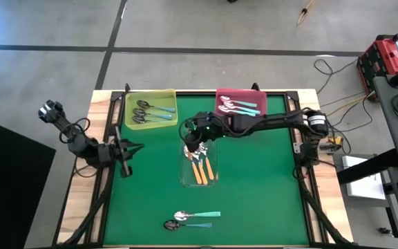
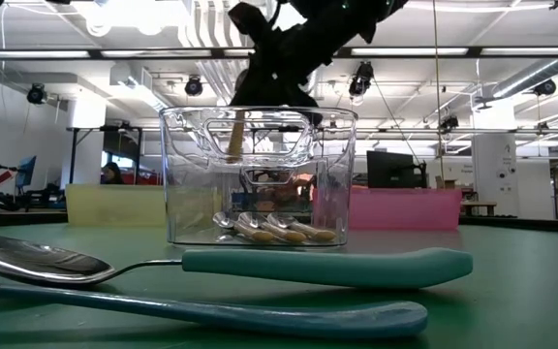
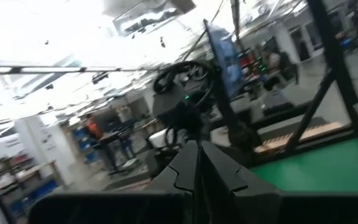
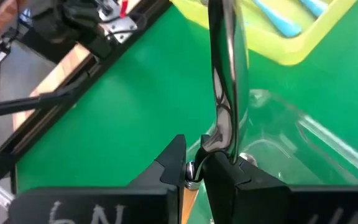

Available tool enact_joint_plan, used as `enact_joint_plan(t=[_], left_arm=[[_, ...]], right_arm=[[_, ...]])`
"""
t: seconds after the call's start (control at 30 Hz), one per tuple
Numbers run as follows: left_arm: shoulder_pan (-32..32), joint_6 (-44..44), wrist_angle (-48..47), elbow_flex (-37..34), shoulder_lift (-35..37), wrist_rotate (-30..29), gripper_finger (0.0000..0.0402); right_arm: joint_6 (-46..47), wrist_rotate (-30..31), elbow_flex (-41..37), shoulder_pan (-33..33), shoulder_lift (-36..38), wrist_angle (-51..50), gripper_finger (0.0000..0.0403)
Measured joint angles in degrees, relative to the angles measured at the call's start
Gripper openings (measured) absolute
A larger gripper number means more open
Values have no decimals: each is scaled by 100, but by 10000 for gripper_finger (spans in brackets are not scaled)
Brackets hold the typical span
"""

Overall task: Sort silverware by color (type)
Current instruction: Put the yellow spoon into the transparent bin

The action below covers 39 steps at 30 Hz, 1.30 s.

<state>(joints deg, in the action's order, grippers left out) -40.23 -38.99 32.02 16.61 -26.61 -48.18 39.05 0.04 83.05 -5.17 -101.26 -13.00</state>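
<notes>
**A:** What is the right gripper (image 1: 193, 140) doing?

**B:** It hangs over the far-left end of the clear tray (image 1: 214, 181), its dark fingers pinched on an orange-handled spoon (image 4: 226, 93). The wrist view shows the polished metal bowl and neck standing up past the fingers, mirror-bright, with a sliver of orange plastic handle below them.

**A:** And the tray itself?

**B:** Transparent, rigid plastic with rounded corners and tall walls. Several more orange-handled spoons (image 1: 202, 171) lie side by side on its floor, silver bowls pointing toward the back of the table.

**A:** The left gripper?

**B:** The left gripper (image 1: 138, 147) is parked at the left edge of the green mat, well apart from any cutlery, its two angular black fingers pressed together and holding nothing.

**A:** Where is the rest of the silverware?

**B:** In the yellow tray (image 1: 131, 98) at the back left lie dark-bowled spoons with teal handles (image 1: 152, 112). The pink tray (image 1: 221, 94) beside it has shiny-bowled teal-handled spoons (image 1: 242, 107). Two more teal spoons rest on the mat at the front: a bright-bowled one (image 1: 197, 216) and, just nearer the edge, a dark-bowled one (image 1: 187, 225). Their handles are slim, smooth and slightly flared at the tip.
</notes>
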Motion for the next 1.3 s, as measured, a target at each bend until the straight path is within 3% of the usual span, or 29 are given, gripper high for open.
enact_joint_plan(t=[0.17,0.37,0.7,1.3], left_arm=[[0,-97,1,-14,26,-144,0],[0,-91,4,-14,31,-286,0],[0,-84,-33,-16,31,-437,0],[0,-99,-36,-14,9,-529,0]], right_arm=[[90,-346,0,57,-96,-169,34],[459,-350,0,144,-119,-899,34],[1049,205,0,340,-119,-1343,34],[753,297,0,510,-201,295,34]])
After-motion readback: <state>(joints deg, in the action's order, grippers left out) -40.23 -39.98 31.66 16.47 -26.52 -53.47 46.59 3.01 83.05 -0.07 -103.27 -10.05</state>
